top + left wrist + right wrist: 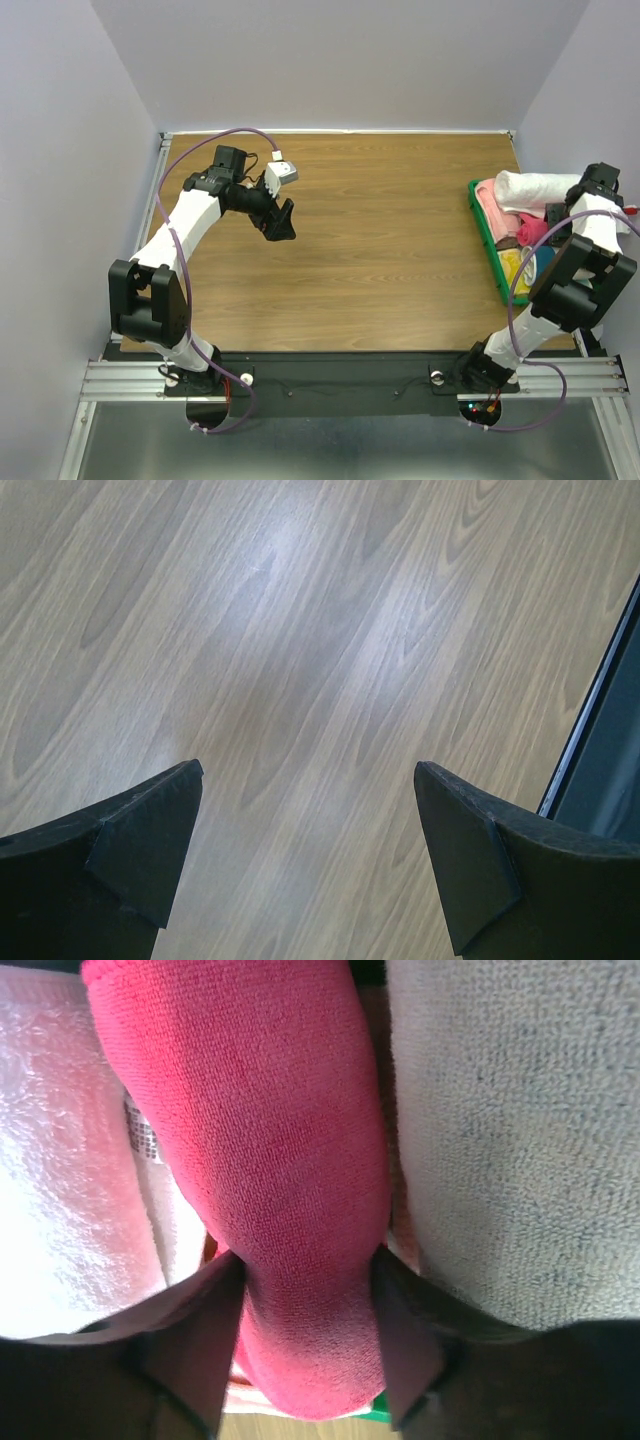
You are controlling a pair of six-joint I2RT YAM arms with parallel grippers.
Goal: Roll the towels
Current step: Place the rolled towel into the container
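Note:
Several towels lie bunched in a green bin [487, 250] at the table's right edge. Among them is a bright pinkish-red towel [533, 232], folded into a thick hump in the right wrist view [250, 1140]. My right gripper [308, 1330] reaches into the bin [560, 215], and its fingers [195, 1345] are opening to let go of the red towel. A small white tag [143, 1138] shows at the towel's left edge. My left gripper [278, 222] hangs open and empty over bare wood at the back left [308, 780].
A white towel [540, 187], a pale pink one [492, 205] and a yellow and blue one [520, 268] fill the bin around the red towel. A greyish-white towel [520, 1140] presses against my right finger. The table's metal edge [600, 730] shows at the right of the left wrist view.

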